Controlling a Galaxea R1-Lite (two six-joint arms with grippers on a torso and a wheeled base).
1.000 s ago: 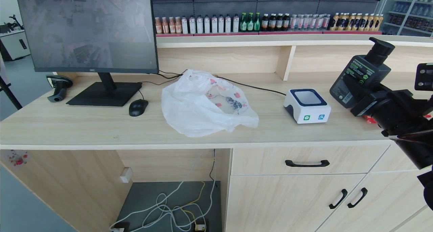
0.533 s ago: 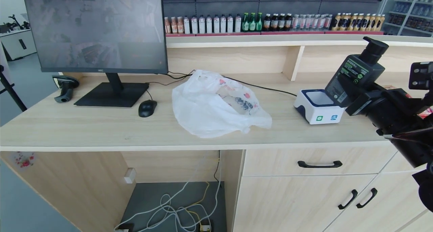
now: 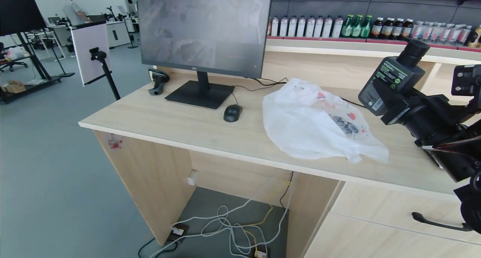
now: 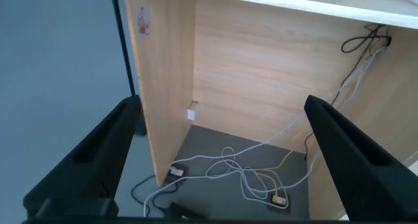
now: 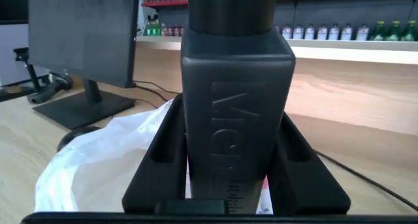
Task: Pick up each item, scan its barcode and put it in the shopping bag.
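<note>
A dark pump bottle with a green label is tilted in the air above the counter, and my right gripper is shut on its lower part. It hangs just past the right end of the white plastic shopping bag, which lies crumpled on the wooden counter. From the right wrist, the bottle stands between the fingers of my right gripper, with the bag at the lower left. My left gripper is open with nothing in it, down in front of the desk's leg space.
A monitor, a black mouse and a handheld scanner stand on the counter's left part. Loose cables lie on the floor under the desk. A tripod stand is at the far left. Bottles fill the shelves behind.
The head camera has swung left, so the whole scene shifted right. My right gripper carried the bottle from beside the white scanner box, over it, toward the bag.
</note>
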